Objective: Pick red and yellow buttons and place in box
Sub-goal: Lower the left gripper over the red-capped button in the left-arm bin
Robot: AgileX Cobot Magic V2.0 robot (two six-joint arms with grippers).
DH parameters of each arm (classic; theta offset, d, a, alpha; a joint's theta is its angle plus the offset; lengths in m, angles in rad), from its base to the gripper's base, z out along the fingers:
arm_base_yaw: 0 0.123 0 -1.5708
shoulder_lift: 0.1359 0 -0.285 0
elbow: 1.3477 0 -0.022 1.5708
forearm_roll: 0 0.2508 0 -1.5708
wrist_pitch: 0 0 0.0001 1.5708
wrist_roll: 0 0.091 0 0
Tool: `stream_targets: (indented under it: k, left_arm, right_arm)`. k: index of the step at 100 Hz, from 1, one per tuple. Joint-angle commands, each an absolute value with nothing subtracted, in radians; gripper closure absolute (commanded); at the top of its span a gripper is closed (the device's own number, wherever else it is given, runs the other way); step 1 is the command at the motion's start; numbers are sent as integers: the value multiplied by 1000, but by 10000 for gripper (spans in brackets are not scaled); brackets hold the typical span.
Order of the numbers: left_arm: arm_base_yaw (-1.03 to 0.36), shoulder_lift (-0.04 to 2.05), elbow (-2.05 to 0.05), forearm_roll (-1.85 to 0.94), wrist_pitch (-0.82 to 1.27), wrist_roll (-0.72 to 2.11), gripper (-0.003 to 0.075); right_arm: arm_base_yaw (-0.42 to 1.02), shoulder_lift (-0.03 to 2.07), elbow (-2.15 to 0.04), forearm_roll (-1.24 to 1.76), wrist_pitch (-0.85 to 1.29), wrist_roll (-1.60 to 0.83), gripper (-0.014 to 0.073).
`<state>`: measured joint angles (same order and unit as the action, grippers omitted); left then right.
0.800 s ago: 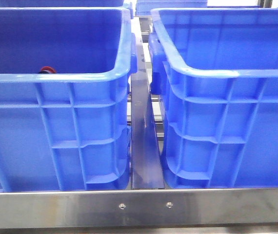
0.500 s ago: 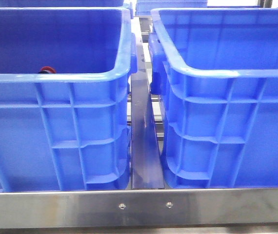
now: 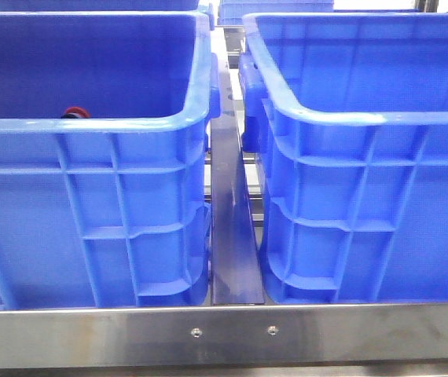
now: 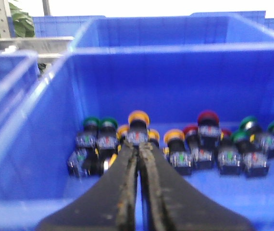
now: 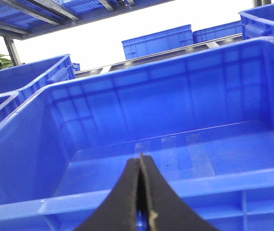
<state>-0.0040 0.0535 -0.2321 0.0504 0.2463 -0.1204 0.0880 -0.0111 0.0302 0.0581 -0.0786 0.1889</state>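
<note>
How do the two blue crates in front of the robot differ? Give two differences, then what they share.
The left crate holds a cluster of push-buttons with yellow, red and green caps on its floor; the right crate shows only a bare floor with clear tape strips. The left gripper points at the left crate's buttons; the right gripper faces the right crate's bare floor. Both are bright blue, ribbed, thick-rimmed.

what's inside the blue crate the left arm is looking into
A cluster of push-buttons lies on the floor of the crate: yellow buttons, red buttons and green-capped ones. The shut left claw covers whatever lies directly beneath it.
</note>
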Motion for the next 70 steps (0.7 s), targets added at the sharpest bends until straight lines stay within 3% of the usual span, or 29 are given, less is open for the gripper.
stream_targets:
  k: [1,44,70]
  left_arm:
    - [-3,139,-354,39,235,-128,739]
    - [-3,652,-868,23,565,-95,739]
    - [-3,906,-1021,8,675,-93,739]
  right_arm:
    - [83,-35,7,51,-160,183,662]
    - [83,-35,7,51,-160,183,662]
    - [83,-35,7,51,-160,183,662]
